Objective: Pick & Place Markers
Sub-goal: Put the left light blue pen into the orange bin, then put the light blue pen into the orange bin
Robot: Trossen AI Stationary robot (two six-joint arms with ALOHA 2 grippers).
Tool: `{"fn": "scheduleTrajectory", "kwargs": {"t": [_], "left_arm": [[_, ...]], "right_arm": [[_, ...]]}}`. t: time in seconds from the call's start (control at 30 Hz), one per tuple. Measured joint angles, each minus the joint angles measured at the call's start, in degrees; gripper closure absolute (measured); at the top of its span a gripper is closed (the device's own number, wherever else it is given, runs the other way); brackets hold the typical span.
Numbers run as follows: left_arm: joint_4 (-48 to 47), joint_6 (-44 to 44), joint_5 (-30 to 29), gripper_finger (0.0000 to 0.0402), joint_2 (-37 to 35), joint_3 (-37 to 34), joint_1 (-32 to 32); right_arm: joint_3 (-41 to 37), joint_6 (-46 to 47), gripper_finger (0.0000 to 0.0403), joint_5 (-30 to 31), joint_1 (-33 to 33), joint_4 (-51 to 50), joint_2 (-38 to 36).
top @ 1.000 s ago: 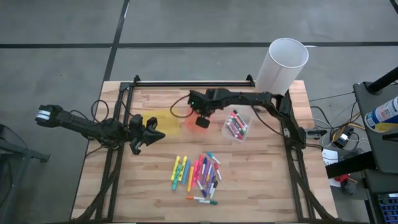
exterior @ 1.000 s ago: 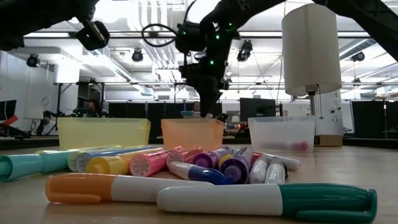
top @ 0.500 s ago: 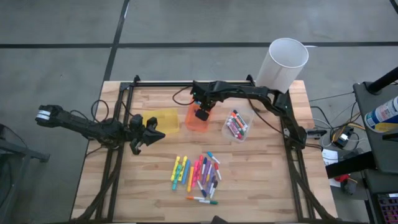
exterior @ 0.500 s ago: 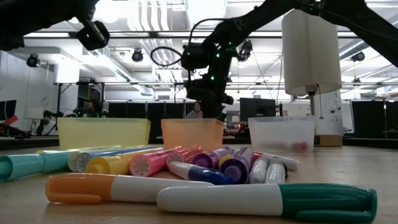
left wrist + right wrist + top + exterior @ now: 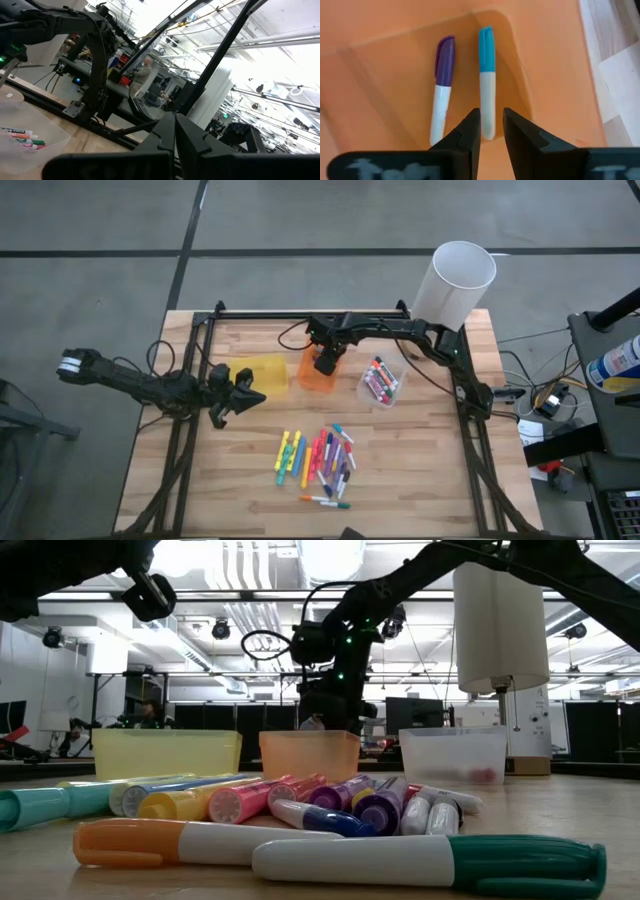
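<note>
in the high view, the right end effector [image 5: 324, 364] is held over the orange bin [image 5: 318, 372], which stands between the yellow bin [image 5: 266, 371] and the clear bin [image 5: 381, 383] on the wooden tabletop [image 5: 420, 470]. coloured markers are seen inside the clear bin. a loose pile of markers [image 5: 318, 462] lies nearer the front edge, well apart from the bins. the left end effector [image 5: 240, 393] is held just beside the yellow bin, its fingers pressed together. a white cylinder [image 5: 452, 284] stands at the far right corner.

in the low view, the markers [image 5: 330, 830] fill the foreground, and the 3 bins are lined up behind them; the right end effector [image 5: 335, 720] hangs just above the orange bin [image 5: 309, 755].

in the left wrist view, the clear bin [image 5: 30, 132] with markers is seen at the edge.

in the right wrist view, the right end effector [image 5: 491, 131] is slightly spread and nothing is pinched; a purple marker [image 5: 441, 89] and a blue marker [image 5: 487, 80] lie side by side on the orange bin floor [image 5: 385, 85].
</note>
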Motion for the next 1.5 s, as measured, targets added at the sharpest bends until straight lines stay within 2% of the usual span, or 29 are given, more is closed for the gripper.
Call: {"fn": "scheduleTrajectory", "kwargs": {"t": [0.23,0.5,0.67,0.9,1.2,1.37,1.5], "left_arm": [[0.0,0.0,0.0,0.0392,0.0,0.0,0.0],[-0.04,0.02,0.0,0.0392,0.0,-0.02,0.07],[-0.15,0.02,0.0,0.0392,0.0,-0.04,0.04],[-0.59,0.04,0.0,0.0392,0.0,-0.04,0.04],[-0.85,0.0,0.0,0.0392,0.0,-0.04,0.0],[-0.98,-0.23,0.36,0.0392,0.0,-0.04,0.0],[-0.98,-1.1,0.87,0.0392,0.0,-0.04,0.0]], "right_arm": [[0.64,-0.04,0.03,-0.02,0.53,-3.23,-0.91],[4.41,0.02,0.0309,-0.2,3.89,-10.86,-4.19],[8.68,1.61,0.0318,-0.17,7.58,-18.13,-5.01],[12.55,5.83,0.0326,-0.2,13.98,-23.11,-5.14],[11.99,15.05,0.0318,-0.53,21.5,-24.09,-5.14],[10.54,25.22,0.0309,-4.48,24.06,-23.99,-5.14],[9.05,29.41,0.0292,-5.92,25.76,-24.01,-5.14]]}}
